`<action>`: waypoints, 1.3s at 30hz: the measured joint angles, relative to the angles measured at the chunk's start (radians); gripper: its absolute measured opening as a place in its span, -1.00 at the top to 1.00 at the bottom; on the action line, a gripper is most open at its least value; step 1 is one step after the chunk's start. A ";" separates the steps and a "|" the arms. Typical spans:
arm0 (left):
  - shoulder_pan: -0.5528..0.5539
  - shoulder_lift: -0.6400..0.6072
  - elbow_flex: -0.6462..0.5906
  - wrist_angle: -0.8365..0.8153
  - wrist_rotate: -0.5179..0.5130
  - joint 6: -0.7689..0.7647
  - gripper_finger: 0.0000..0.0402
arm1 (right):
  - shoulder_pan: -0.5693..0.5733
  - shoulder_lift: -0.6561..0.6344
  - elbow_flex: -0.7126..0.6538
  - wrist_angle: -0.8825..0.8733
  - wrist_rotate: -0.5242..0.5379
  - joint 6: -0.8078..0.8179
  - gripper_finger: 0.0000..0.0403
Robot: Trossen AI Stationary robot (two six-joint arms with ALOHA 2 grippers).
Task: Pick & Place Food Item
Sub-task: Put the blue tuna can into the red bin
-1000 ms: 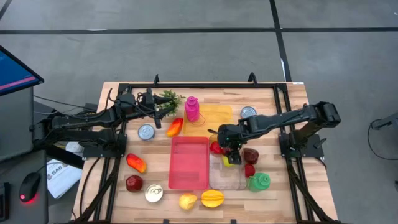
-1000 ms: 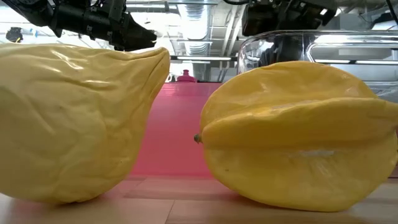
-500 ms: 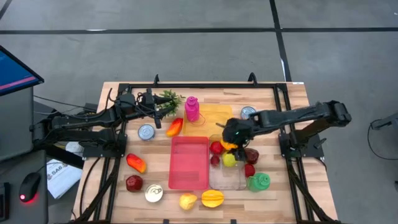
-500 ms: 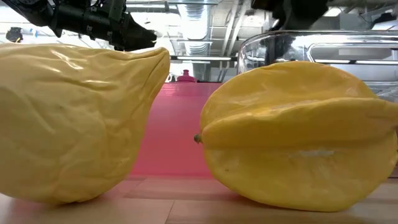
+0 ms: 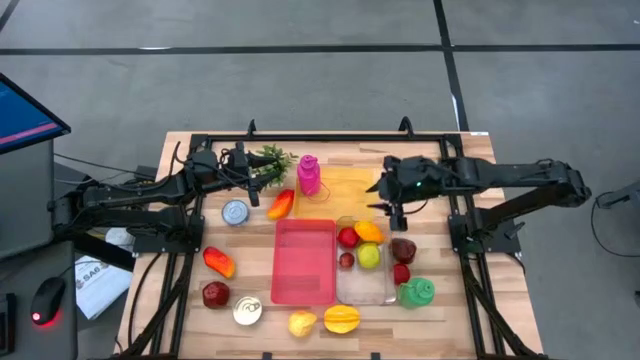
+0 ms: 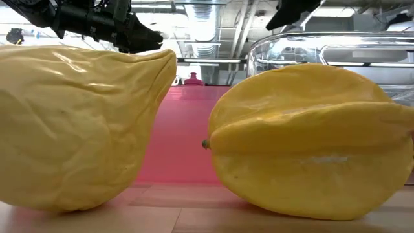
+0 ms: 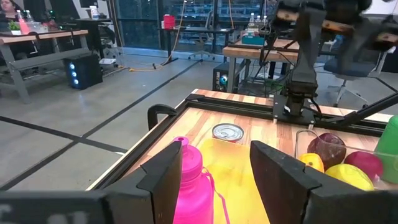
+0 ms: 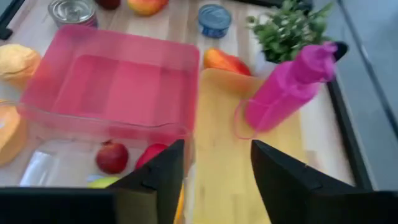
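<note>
A clear container (image 5: 365, 285) at the table's middle right holds an orange fruit (image 5: 368, 231), a red apple (image 5: 348, 237), a yellow-green fruit (image 5: 369, 256) and a small red fruit (image 5: 346, 260). My right gripper (image 5: 388, 205) hangs above the container's far edge, beside the yellow board (image 5: 345, 190). In its own view the gripper (image 8: 214, 180) is open, with nothing between its fingers. My left gripper (image 5: 258, 180) waits at the far left by the potted plant (image 5: 268, 160). It too is open and empty in its wrist view (image 7: 214, 180).
A pink tray (image 5: 305, 260) lies left of the container and a pink bottle (image 5: 309, 175) stands at the far middle. Cans (image 5: 236, 212) (image 5: 399, 180) (image 5: 247, 311), a green item (image 5: 416, 292), a starfruit (image 5: 342, 319) and other loose fruit lie around.
My right gripper has risen out of the clear container and drawn back toward the table's far right, tipping less steeply down. The orange fruit that it covered now shows lying in the container. My left arm has kept still.
</note>
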 joint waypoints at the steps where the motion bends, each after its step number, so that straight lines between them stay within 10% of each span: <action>1: 0.000 0.000 0.000 0.000 0.000 0.000 0.12 | -0.007 -0.008 0.000 0.000 0.001 -0.010 0.21; 16: 0.000 0.000 0.000 0.000 0.000 0.000 0.12 | -0.152 -0.035 -0.140 0.195 -0.016 -0.066 0.78; 39: 0.000 0.000 0.000 0.000 0.000 0.000 0.12 | -0.172 -0.035 -0.159 0.270 -0.017 -0.007 0.92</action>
